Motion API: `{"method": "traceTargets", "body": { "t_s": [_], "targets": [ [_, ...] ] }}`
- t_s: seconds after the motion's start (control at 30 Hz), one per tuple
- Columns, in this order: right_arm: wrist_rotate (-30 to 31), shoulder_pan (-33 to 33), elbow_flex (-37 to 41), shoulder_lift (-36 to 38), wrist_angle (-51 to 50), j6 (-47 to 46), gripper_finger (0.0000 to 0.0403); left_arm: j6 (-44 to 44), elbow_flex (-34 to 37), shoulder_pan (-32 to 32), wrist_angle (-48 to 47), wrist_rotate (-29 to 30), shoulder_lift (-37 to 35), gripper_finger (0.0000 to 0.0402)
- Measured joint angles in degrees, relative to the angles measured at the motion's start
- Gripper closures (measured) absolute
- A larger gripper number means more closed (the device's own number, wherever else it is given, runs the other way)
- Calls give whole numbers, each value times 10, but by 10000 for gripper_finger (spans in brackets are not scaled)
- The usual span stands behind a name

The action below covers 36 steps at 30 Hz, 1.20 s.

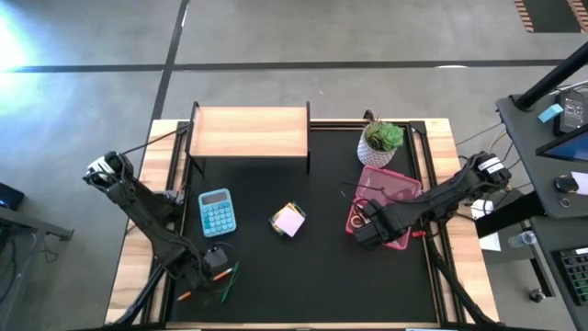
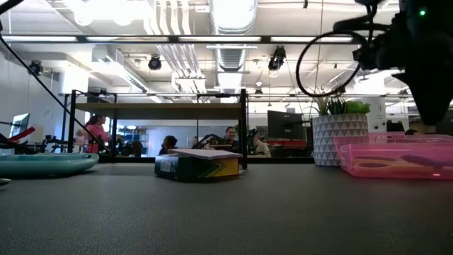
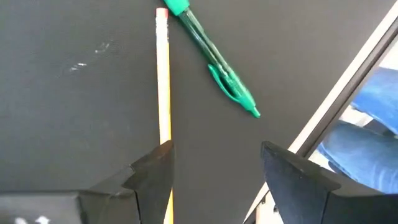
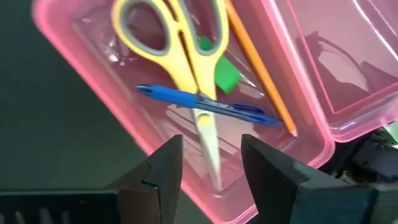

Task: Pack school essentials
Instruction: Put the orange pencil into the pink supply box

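Hovering over the pink case [image 4: 186, 118], the right pincer [image 4: 211, 163] is seen parted, empty; scissors [image 4: 177, 56] and blue pen [image 4: 205, 106] lie inside. The left pincer [image 3: 214, 171], spread wide, should be centred on the orange pencil [image 3: 163, 81] before closing.

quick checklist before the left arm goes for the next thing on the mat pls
1. Left tool open over the mat: ok.
2. Orange pencil lined up between its fingers: not ok, it runs under one finger.
3. Green pen apart from the pencil: cannot tell, their ends nearly meet.
4. Right tool empty above the pink case: ok.
5. Scissors, blue pen and eraser already in the case: ok.
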<state>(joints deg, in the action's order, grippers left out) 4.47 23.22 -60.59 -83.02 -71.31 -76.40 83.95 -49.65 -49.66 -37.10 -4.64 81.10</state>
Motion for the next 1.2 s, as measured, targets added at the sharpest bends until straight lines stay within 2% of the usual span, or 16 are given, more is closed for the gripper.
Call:
{"method": "traceTargets", "body": {
  "t_s": [0.3,0.6,0.77,1.07,1.2],
  "targets": [
    [22,0,-51,0,2,6,245,28,3,-9,-48,2,41,182],
    [52,0,-81,0,2,15,247,27,2,-9,-50,-8,94,191],
    [60,0,-83,0,3,14,255,23,1,-10,-54,-11,107,239],
    [61,0,-82,0,5,14,269,21,2,-10,-47,-13,95,382],
    [62,0,-82,0,19,14,271,21,2,-10,-49,-10,86,390]
  ]
}}
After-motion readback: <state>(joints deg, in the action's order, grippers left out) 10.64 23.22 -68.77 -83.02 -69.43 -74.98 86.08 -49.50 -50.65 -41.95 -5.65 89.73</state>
